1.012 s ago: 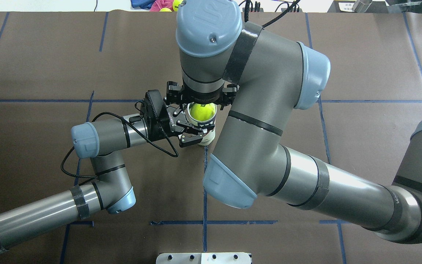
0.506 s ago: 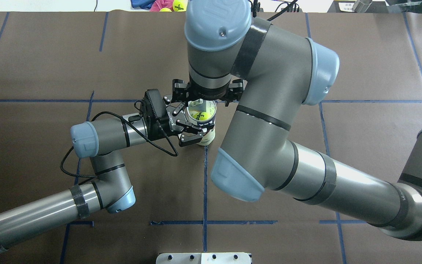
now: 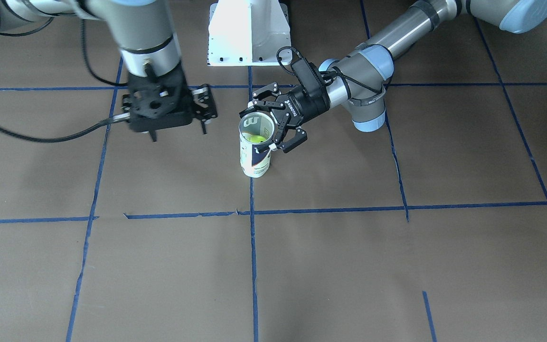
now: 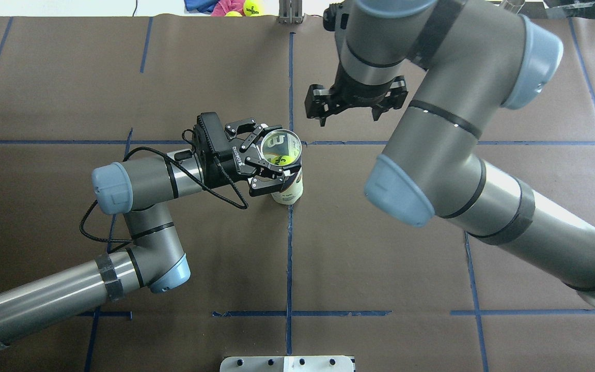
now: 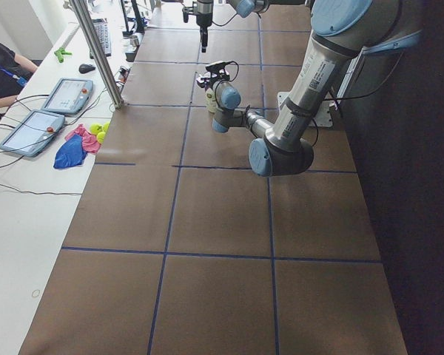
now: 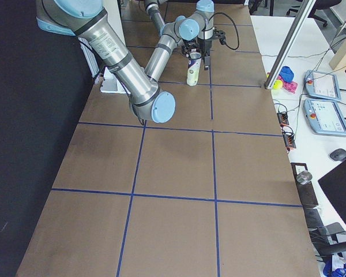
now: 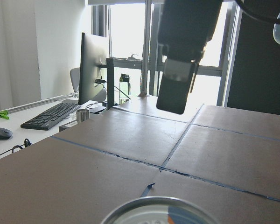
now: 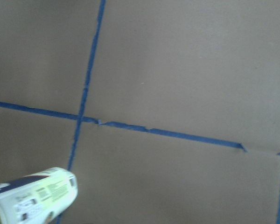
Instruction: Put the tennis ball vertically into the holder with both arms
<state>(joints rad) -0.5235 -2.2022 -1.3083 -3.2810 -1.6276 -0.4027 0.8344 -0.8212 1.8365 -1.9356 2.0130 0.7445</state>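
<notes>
Holder: one clear plastic cylinder, the holder [image 4: 290,192], with a white and navy printed label. It stands upright on a blue tape line near the table's middle, with its round mouth open upward.
Tennis ball: one fuzzy yellow-green tennis ball [image 4: 286,158], sitting down inside the holder below the rim.
Left gripper: the black, two-fingered left gripper [image 4: 272,155] reaches in level from the side. It has a finger on each side of the holder just under the rim, pinching it.
Right gripper: the black, two-fingered right gripper [image 3: 178,134] points down above the table with its fingers spread and nothing between them. It hangs apart from the holder, on the robot's right of it.
Arms: two, the left arm [image 4: 44,302] and the right arm [image 4: 509,217]. Both are smooth grey-silver tubes with rounded light-blue caps and black cables.
Table: the table [image 4: 199,77] is covered in flat, matte brown paper, ruled into squares by blue tape.
Pedestal: one white pedestal [image 3: 247,33] at the robot's edge.
Spare balls: yellow-green spare balls [image 5: 98,132] beside pink and blue cloths, off the table and too small to count.
</notes>
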